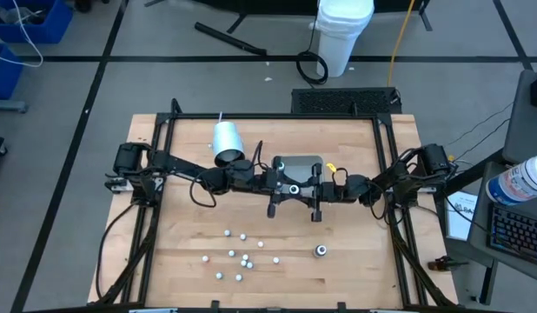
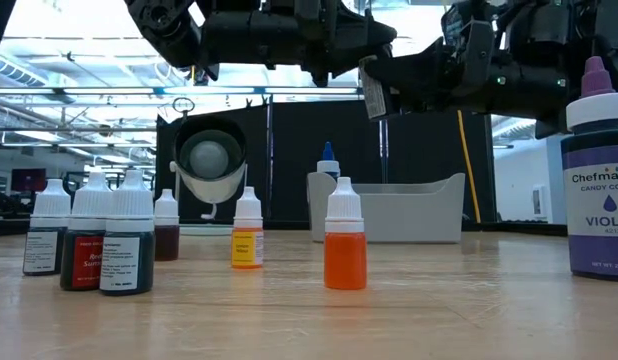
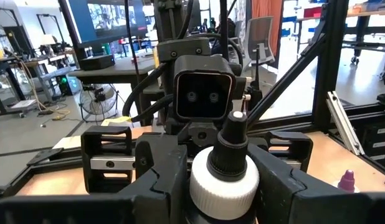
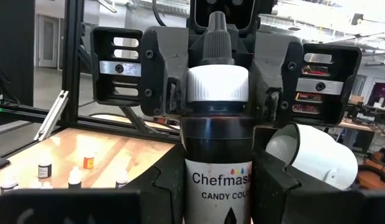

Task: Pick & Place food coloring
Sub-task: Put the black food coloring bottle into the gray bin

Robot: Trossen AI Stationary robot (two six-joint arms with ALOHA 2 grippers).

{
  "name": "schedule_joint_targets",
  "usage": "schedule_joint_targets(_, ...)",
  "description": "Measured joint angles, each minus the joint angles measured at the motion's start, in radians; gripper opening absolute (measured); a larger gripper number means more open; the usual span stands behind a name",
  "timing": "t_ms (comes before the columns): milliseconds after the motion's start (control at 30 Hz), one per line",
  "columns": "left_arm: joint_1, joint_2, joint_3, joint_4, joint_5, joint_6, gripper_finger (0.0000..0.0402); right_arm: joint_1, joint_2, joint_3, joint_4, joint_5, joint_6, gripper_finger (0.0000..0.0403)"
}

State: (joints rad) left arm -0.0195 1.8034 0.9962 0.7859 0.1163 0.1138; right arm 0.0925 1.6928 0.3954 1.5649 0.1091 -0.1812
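Mid-frame above the worktop [image 1: 182, 261], left hand [image 1: 281, 185] and right hand [image 1: 310, 189] both pinch one upright food-coloring bottle [image 4: 216, 140] between them.

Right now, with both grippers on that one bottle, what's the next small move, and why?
Probably the right gripper eases open. The bottle is off the table, its body clamped by the right gripper and its white cap by the left gripper, so one must let go before either arm can carry it off.

Bottles [image 1: 242, 257] at table [image 1: 355, 269] front, tray [image 1: 300, 165] and cup [image 1: 227, 142] behind
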Motion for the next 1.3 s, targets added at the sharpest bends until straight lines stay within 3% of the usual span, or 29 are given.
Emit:
schedule_joint_targets(133, 0.02, 0.0, 0.0, -0.002, 0.005, -0.026, 0.014, -0.001, 0.0, 0.0, 0.0, 0.013, 0.023, 0.0132)
schedule_joint_targets(300, 0.036, 0.001, -0.002, -0.019, -0.011, -0.03, 0.014, -0.002, -0.002, 0.0, -0.019, 0.078, 0.024, 0.0179)
schedule_joint_targets(667, 0.062, 0.004, -0.002, -0.023, -0.012, -0.031, 0.014, -0.028, -0.033, -0.078, -0.043, 0.082, 0.047, 0.0263)
schedule_joint_targets(1100, 0.071, 0.145, -0.001, 0.102, -0.07, -0.025, 0.014, -0.026, -0.272, -0.259, -0.022, 0.133, 0.064, 0.0261)
schedule_joint_targets(1300, 0.071, 0.194, -0.001, 0.105, -0.11, -0.023, 0.014, -0.026, -0.314, -0.286, -0.028, 0.131, 0.065, 0.0259)
